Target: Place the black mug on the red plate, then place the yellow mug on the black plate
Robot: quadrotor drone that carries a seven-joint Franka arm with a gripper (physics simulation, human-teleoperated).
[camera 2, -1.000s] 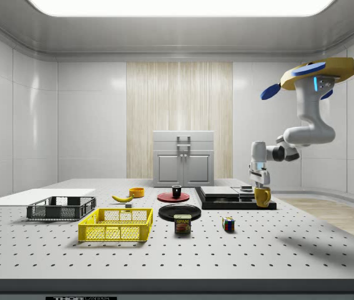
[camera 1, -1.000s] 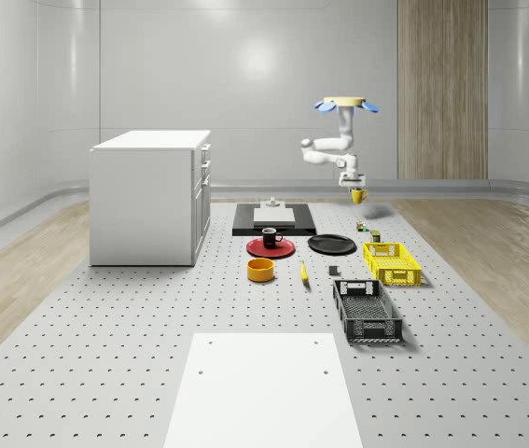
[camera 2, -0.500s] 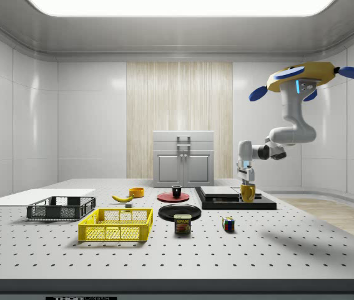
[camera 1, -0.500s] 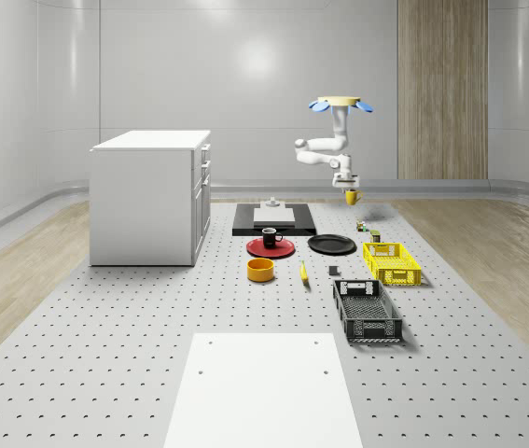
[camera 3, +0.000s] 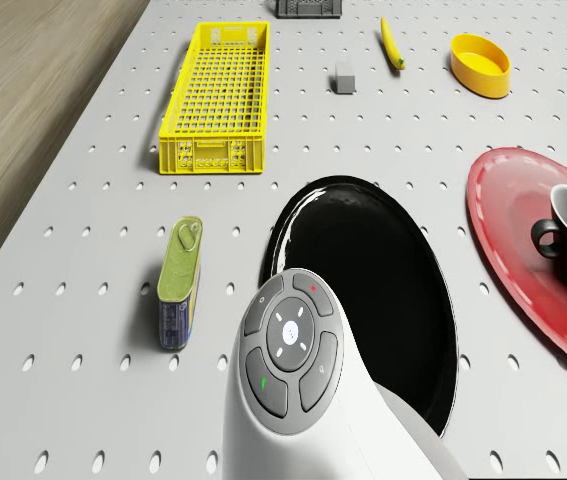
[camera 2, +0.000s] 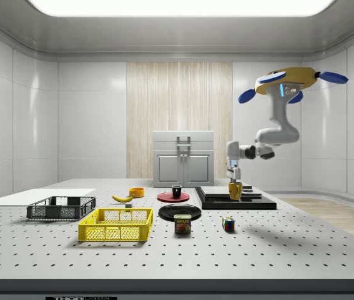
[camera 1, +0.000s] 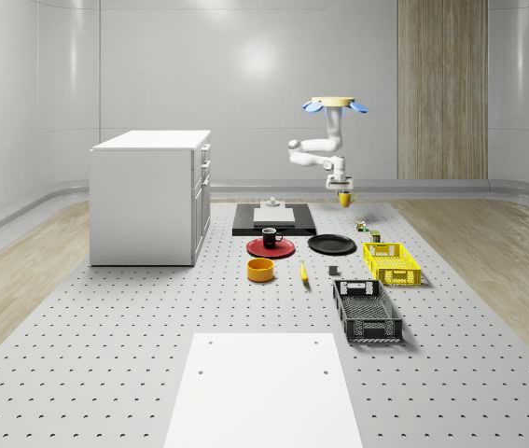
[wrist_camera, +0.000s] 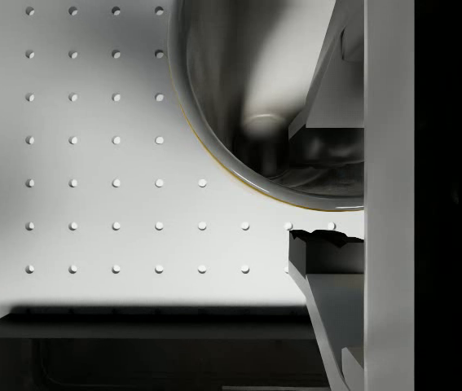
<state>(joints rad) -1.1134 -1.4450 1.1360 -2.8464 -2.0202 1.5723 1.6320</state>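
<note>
Above the table's [camera 1: 105,308] far edge, hovering drone [camera 2: 287,82], end effector [camera 2: 234,183] seemingly gripping yellow mug [camera 2: 235,191].

The arm [camera 3: 313,400] hides part of the black plate [camera 3: 363,260], seemingly its near rim.

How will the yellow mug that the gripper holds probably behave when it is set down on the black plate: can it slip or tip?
The glossy yellow mug hangs upright in the two-finger gripper, pinched at its rim, so it may swing or slip slightly. It looks rigid and squat, so it probably stands stably once released. The shiny round black plate seems smooth, so the mug might slide if dropped off-centre.
</note>
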